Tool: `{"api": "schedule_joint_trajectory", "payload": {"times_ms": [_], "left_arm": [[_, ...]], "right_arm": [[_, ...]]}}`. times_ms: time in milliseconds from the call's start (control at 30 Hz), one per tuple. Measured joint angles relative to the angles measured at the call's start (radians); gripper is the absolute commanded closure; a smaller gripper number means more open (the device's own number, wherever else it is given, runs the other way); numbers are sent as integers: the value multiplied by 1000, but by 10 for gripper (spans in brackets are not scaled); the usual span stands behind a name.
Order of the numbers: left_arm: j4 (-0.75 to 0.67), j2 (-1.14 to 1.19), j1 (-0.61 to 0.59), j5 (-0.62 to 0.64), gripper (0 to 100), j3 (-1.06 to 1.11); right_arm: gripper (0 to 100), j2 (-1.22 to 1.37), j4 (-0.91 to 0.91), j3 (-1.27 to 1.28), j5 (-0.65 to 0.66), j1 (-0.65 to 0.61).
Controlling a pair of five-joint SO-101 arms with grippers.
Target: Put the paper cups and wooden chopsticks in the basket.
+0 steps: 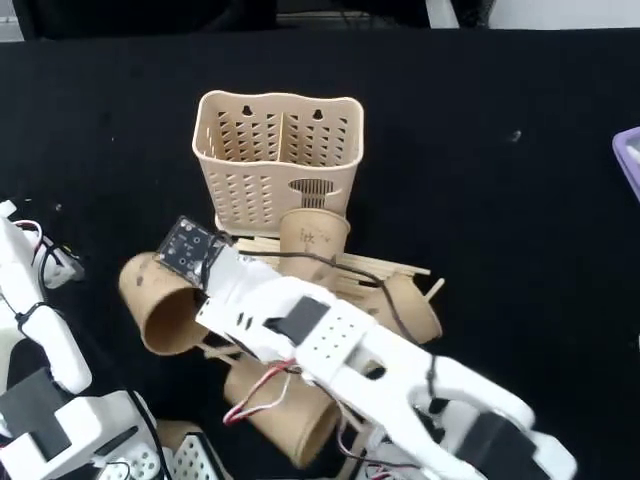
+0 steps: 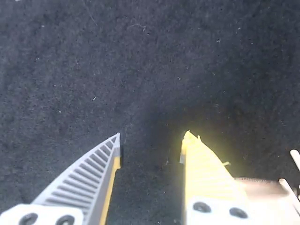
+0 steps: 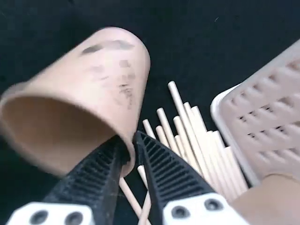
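Right arm [image 1: 340, 350]: jaws pinched on the rim of a paper cup [image 3: 79, 93] that lies on its side, just beside the wooden chopsticks [image 3: 187, 136] heaped in front of the basket [image 1: 280, 160]. Cannot tell whether the cup is off the desk [image 1: 500, 250]. Left arm [image 1: 40, 340]: jaws apart, holding nothing, over bare desk. Another cup [image 1: 313, 235] lies on its side just in front of the basket. No cup or chopstick in it yet. Step, as judged: first cup pick. Next move calls for lifting clear of the chopsticks, carrying over a compartment, then releasing.
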Motion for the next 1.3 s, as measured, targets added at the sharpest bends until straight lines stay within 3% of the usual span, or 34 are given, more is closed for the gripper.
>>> {"api": "schedule_joint_trajectory", "payload": {"times_ms": [167,367,700,1100,1300], "left_arm": [[0,0,0,0,787,0],[0,0,0,0,787,0],[0,0,0,0,787,0],[0,0,0,0,787,5],[0,0,0,0,787,15]], "right_arm": [[988,-226,123,0,38,21],[988,-448,330,-114,80,183],[988,-532,624,-618,75,423],[988,-5,865,-1195,-86,601],[988,284,1051,-1525,-97,687]]}}
